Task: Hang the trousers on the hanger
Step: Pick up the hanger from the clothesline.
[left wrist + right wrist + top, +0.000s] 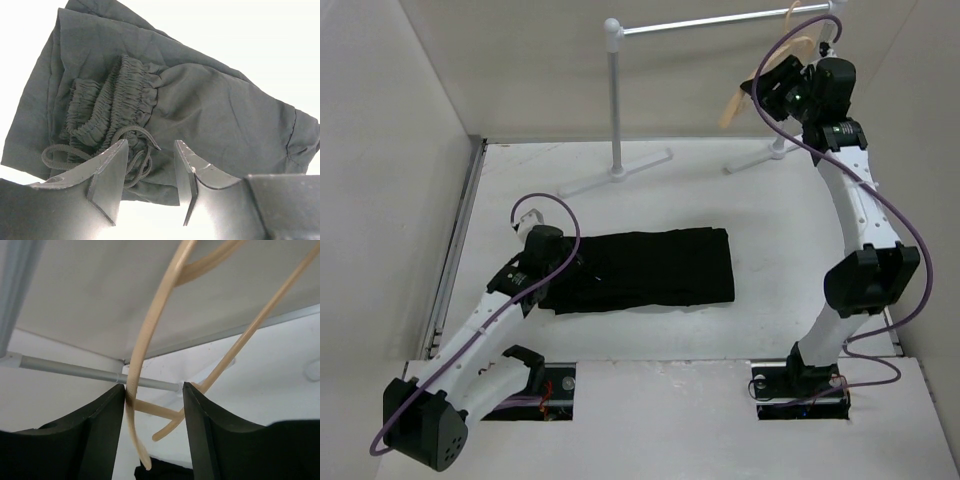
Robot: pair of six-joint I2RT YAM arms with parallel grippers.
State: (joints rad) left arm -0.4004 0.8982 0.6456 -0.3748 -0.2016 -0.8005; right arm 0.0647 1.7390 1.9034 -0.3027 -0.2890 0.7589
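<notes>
The black trousers [650,268] lie folded flat on the table's middle. In the left wrist view their gathered waistband and drawstring [115,100] sit just ahead of my fingers. My left gripper [555,262] [150,142] is open, low at the trousers' left end, with the cloth's edge and cord beyond the jaws. The tan hanger [732,103] [150,330] is tilted up by the rack's right end. My right gripper [772,88] [153,385] is raised there, and both fingers are closing on the hanger's thin bars.
The white tubular rack [615,100] stands at the back, its rail [720,20] running right and its feet on the table. A grey rod [60,367] shows behind the right fingers. White walls enclose the left, back and right sides.
</notes>
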